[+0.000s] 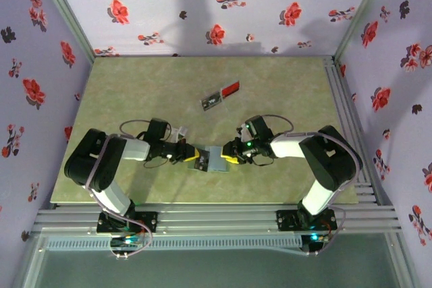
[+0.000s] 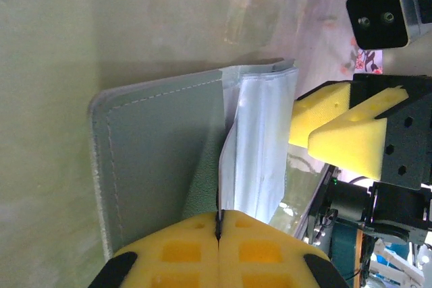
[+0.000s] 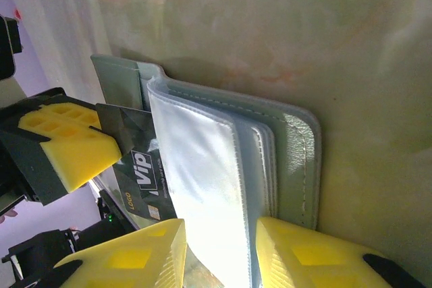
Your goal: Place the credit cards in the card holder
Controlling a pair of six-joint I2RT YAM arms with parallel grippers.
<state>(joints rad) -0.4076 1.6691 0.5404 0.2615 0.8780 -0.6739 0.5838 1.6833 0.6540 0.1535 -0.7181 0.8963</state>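
The grey-teal card holder (image 1: 217,160) lies open on the table between both grippers. Its cover (image 2: 155,146) is flat and its clear sleeves (image 3: 202,166) stand up. My left gripper (image 2: 218,228) is shut on a black card (image 3: 138,177) marked "Vip", whose far end sits at the sleeves' open edge. From the other side, my right gripper (image 3: 219,254) is partly open around the sleeve stack, one finger on each side. Two more credit cards lie farther back: a dark one (image 1: 211,101) and a red one (image 1: 231,88).
The green table (image 1: 135,92) is walled by flowered panels on three sides. A metal rail (image 1: 216,217) runs along the near edge, where both arm bases stand. The two grippers (image 1: 212,156) sit within a hand's width of each other.
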